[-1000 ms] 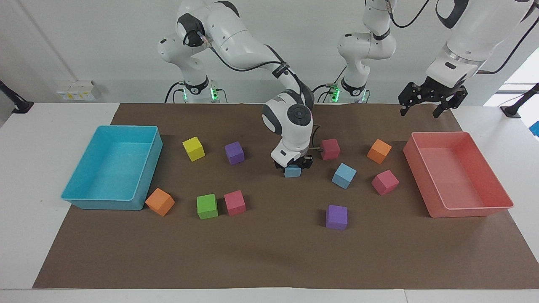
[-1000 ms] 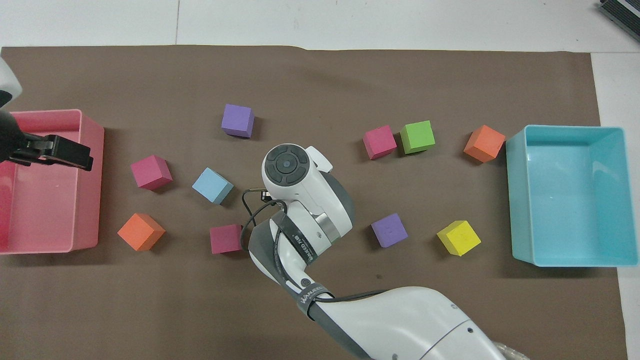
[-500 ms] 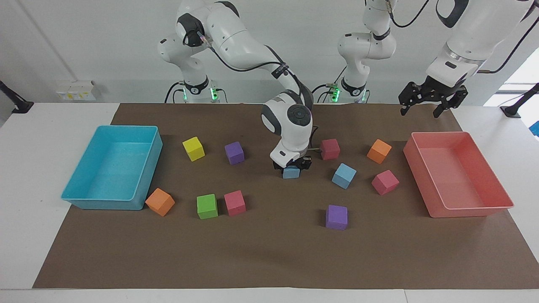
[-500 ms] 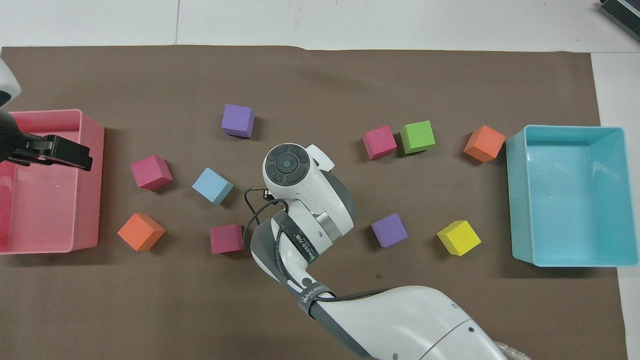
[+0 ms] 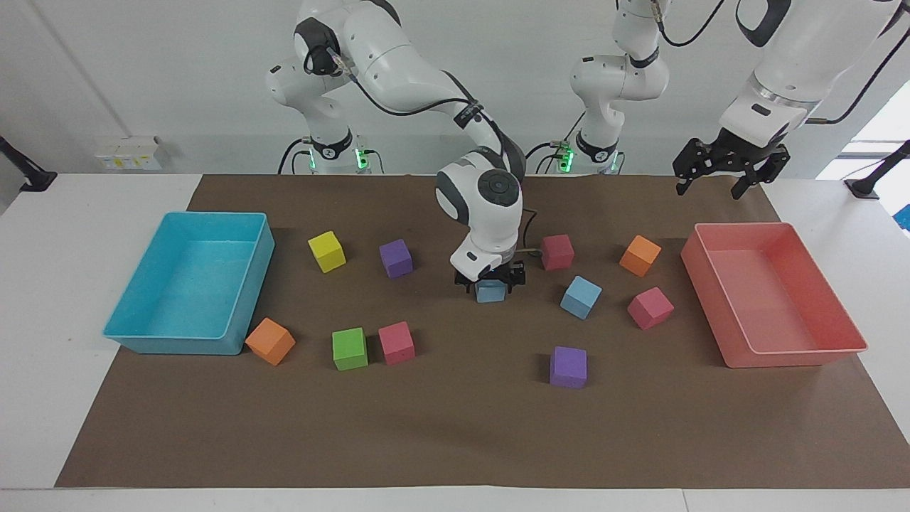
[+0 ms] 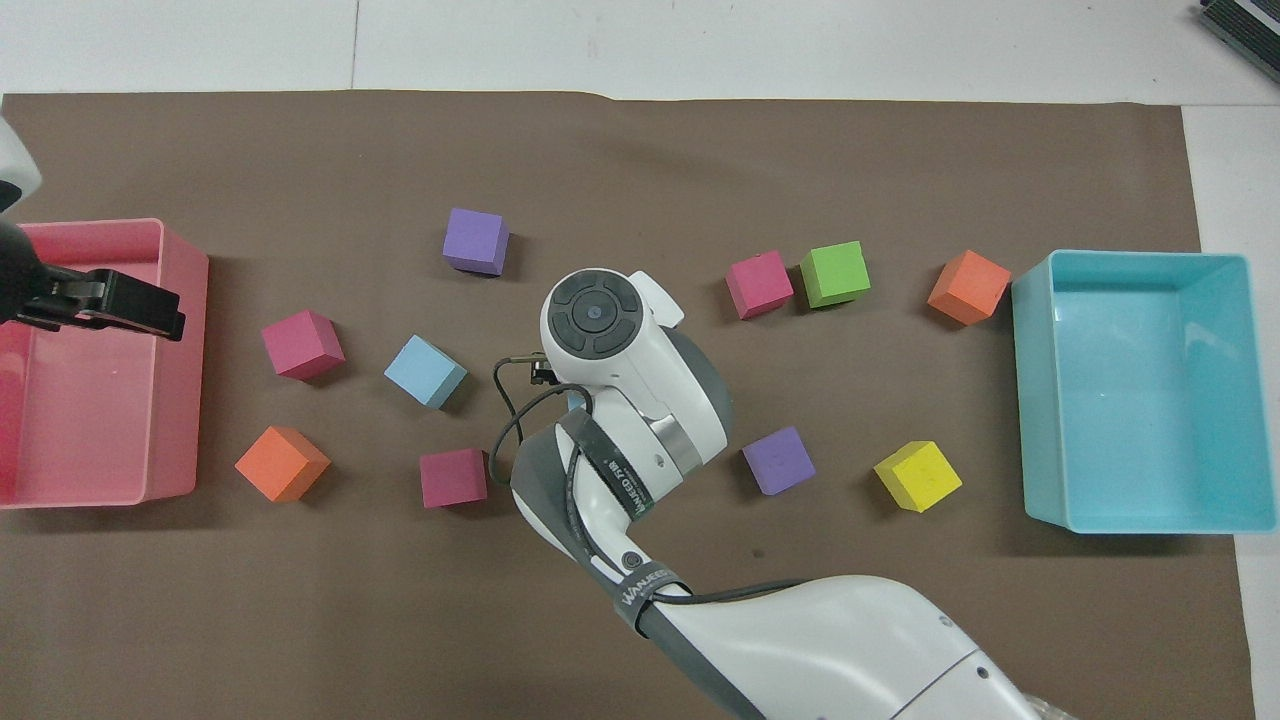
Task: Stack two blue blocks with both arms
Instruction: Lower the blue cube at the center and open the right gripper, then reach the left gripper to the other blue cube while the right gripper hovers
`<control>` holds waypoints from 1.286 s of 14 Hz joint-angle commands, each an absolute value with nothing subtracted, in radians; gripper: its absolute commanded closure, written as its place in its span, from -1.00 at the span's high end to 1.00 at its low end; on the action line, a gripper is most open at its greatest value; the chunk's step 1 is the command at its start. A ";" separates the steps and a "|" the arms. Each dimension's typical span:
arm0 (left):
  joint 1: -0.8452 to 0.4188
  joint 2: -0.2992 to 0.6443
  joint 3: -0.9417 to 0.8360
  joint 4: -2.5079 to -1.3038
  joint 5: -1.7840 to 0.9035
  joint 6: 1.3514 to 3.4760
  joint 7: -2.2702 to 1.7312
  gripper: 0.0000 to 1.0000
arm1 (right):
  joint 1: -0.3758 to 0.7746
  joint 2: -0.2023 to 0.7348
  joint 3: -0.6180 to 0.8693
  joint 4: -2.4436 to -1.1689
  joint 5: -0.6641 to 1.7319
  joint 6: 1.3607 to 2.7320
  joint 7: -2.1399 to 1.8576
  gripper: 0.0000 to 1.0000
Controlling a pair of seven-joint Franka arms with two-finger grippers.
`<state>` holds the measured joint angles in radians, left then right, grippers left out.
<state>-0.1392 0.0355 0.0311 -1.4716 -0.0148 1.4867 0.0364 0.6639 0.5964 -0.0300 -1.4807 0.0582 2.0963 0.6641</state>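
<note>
Up a touch goes the right arm's wrist compared with a second ago, and its jaws now look wider; the right gripper [image 5: 490,283] hangs low over the middle of the brown mat [image 5: 455,441] on the worktop, jaws spread to either side of a blue block [image 5: 490,292] that sits down on the mat; that reads as a release rather than a hold, though from overhead the arm hides the block almost entirely.

At the left arm's end, the left gripper [image 5: 714,182] waits in the air over the side of the pink tray [image 5: 782,359] that lies closest to the middle of the mat, jaws wide and carrying nothing.

A little farther from the robots than the first block, and toward the left arm's end, the second blue block [image 5: 581,296] rests alone, turned at an angle, near the first but clearly apart.

So where are we; I'd judge one block set out mid-mat as the base, and that is all; no stack yet; both blues on the mat; the second is untouched and remains to be picked up, carried over and set squarely on top, probably the left arm's job.
</note>
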 commanded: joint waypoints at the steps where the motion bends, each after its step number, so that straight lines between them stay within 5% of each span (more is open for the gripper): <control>1: -0.127 0.014 0.025 -1.497 -0.015 1.511 0.040 1.00 | 0.629 0.525 -0.018 -1.508 0.095 2.086 0.672 1.00; 12: -0.149 0.028 0.017 -1.675 -0.015 1.795 0.040 1.00 | 0.565 0.396 -0.015 -1.526 0.208 2.034 0.577 1.00; 18: -0.193 0.041 0.015 -1.785 -0.015 1.943 0.000 1.00 | 0.430 0.367 -0.015 -1.630 0.495 2.036 -0.029 1.00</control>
<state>-0.1614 0.0512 0.0050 -1.7318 -0.0153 1.8792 0.0305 0.4830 0.4152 -0.0273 -1.5562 0.4122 2.0387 0.1119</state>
